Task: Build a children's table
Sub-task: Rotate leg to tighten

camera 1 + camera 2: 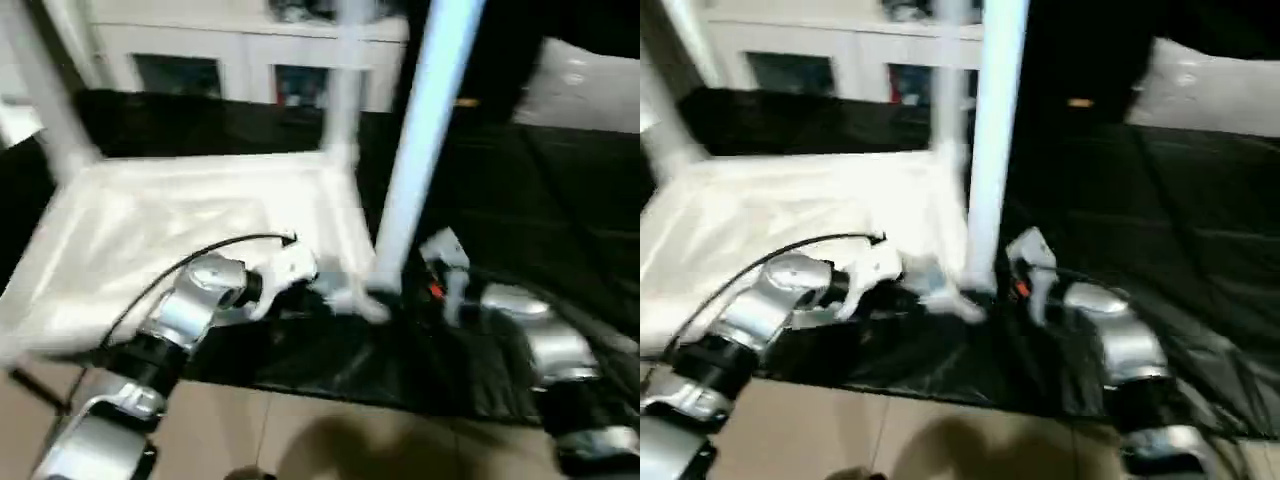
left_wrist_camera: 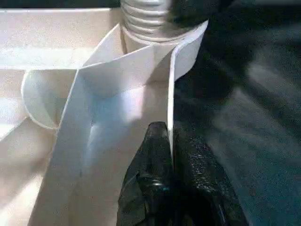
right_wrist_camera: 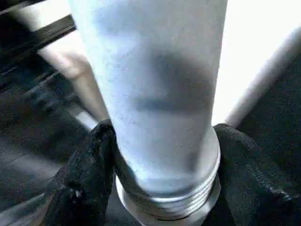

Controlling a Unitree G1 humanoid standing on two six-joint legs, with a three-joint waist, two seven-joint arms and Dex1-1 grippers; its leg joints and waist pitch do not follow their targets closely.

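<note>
The white table top (image 1: 180, 230) lies upside down on a black sheet, ribbed underside up. Two white legs stand in its far corners, one on the left (image 1: 45, 90) and one on the right (image 1: 345, 80). A third leg (image 1: 425, 120) stands upright at the near right corner. My right gripper (image 3: 164, 183) is shut on this leg just above its threaded end (image 3: 164, 202), one black finger (image 3: 89, 174) on each side. My left gripper (image 2: 170, 155) is shut on the thin rim wall (image 2: 171, 94) of the table top, close to that corner socket, where the leg's threads (image 2: 146, 19) show.
A white cabinet with glass doors (image 1: 230, 60) stands behind the table top. The black sheet (image 1: 540, 220) spreads to the right, with a pale bag (image 1: 585, 85) at its far right. Tan floor (image 1: 300, 430) runs along the near edge.
</note>
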